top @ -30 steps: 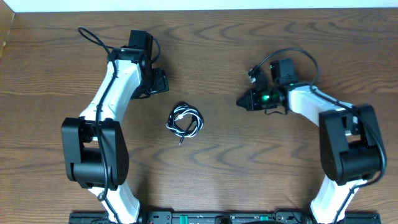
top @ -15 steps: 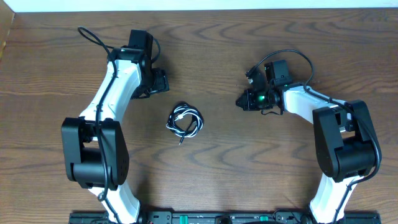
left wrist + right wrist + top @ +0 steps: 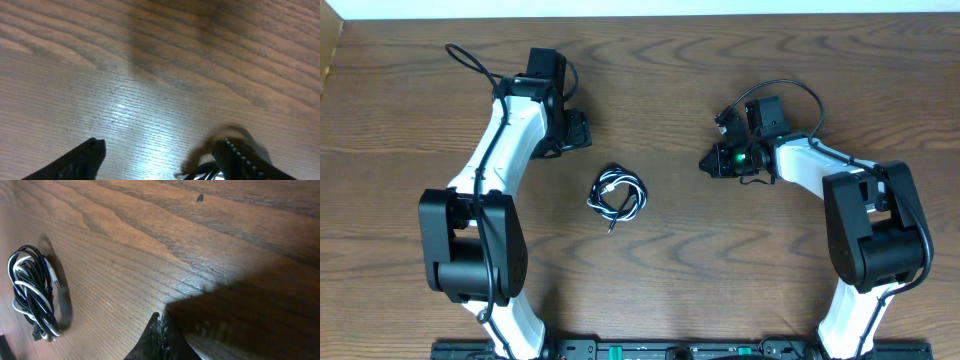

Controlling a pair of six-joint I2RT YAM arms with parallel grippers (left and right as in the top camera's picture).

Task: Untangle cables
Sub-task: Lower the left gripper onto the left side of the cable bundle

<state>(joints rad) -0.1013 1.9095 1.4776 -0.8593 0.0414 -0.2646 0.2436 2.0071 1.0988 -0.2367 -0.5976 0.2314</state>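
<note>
Cables in one small coiled bundle near the middle of the desk, flat on the wood. Black strands, with a white one wound through them. A short plug end poking out of the coil at its lower left, toward the near edge. Not touched by either arm.

In the right wrist view, the same bundle at the far left of the picture. Loops lying one over another, white showing in a few places, a dark shadow along the right side.

Left pincer beyond the bundle and a little to its left, near but apart from it, low over the desk. Jaws spread wide, nothing between them. In the left wrist view, two dark fingertips far apart at the bottom edge, only wood grain in the gap. A sliver of the coil just visible at the bottom edge beside the right-hand tip, too blurred to tell more.

Right pincer off to the bundle's right, pointing toward it and clearly apart from it. Closed tight, tips pressed together into one dark wedge in the right wrist view, nothing gripped. A green light glowing on the wrist just behind it.
</note>
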